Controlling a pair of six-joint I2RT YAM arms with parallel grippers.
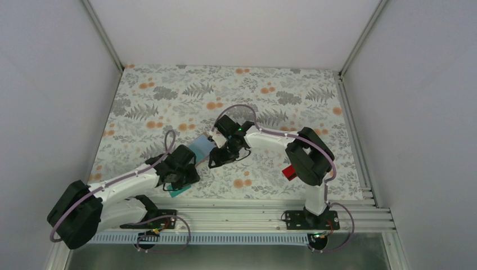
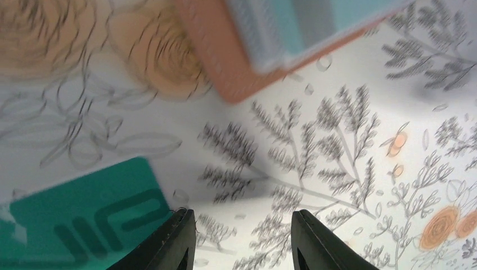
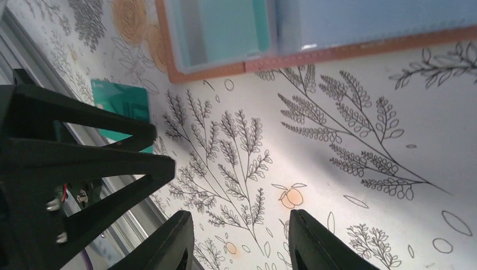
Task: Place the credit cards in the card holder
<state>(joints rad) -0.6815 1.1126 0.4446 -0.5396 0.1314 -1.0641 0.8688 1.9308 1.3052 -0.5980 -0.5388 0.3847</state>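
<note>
Left wrist view — tan-brown card holder (image 2: 209, 59), teal inside; left gripper (image 2: 242, 214) part open.

The left arm (image 1: 130, 181) and the right arm (image 1: 275, 139) are built alike: slim white links set between bulky matt-black joint housings, each rising from a flat black base plate (image 1: 308, 219). A thin lilac cable (image 1: 237, 106) runs in loose loops along each arm and curls beside its base. A small green light (image 1: 241, 128) glows on the right arm's black wrist housing. The left tool (image 2: 242, 242) is black all over and the right tool (image 3: 242, 242) is black with a white part, each with two smooth, tapering fingers (image 3: 175, 242) with faintly glossy edges. From the right wrist, the left tool's body shows as a black frame of open triangular struts carrying silver screws (image 3: 56, 205)
</note>
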